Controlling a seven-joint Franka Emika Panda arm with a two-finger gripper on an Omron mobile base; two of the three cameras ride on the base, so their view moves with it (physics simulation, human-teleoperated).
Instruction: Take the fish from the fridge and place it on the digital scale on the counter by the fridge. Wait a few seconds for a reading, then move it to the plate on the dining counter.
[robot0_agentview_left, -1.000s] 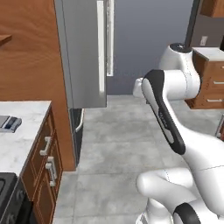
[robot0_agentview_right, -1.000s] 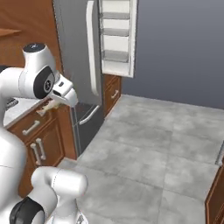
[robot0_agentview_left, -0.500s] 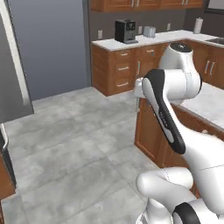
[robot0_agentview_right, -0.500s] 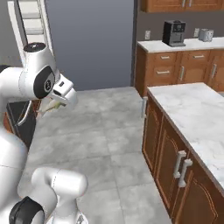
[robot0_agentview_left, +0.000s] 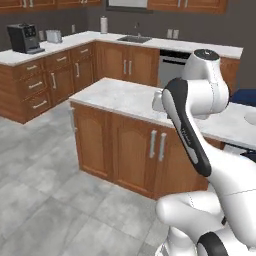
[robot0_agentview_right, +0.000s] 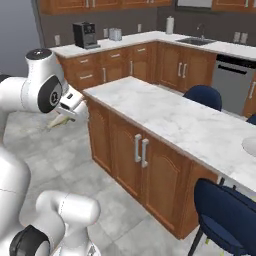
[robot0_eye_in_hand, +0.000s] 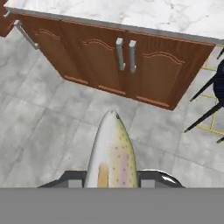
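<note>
Right now I have the fish (robot0_eye_in_hand: 111, 153) pinched in the gripper (robot0_eye_in_hand: 111, 177), jaws closed down on its body with the pointed end sticking out ahead over the grey tiled floor; in the right base view it shows as a small tan sliver (robot0_agentview_right: 60, 121) just under the hand (robot0_agentview_right: 72, 105), beside the corner of the dining counter (robot0_agentview_right: 175, 120). I judge it light and fairly stiff, since it juts straight out without drooping, but the smooth speckled skin looks slippery, so a squeeze across the thick middle is where I'd want my hold, not the tapering ends. The pale rim of the plate (robot0_agentview_right: 248, 146) sits at the far end of the marble top, well apart from me. As for writing, I can read none: the coffee machine (robot0_agentview_right: 84, 35) on the back counter carries no legible brand at this size.
</note>
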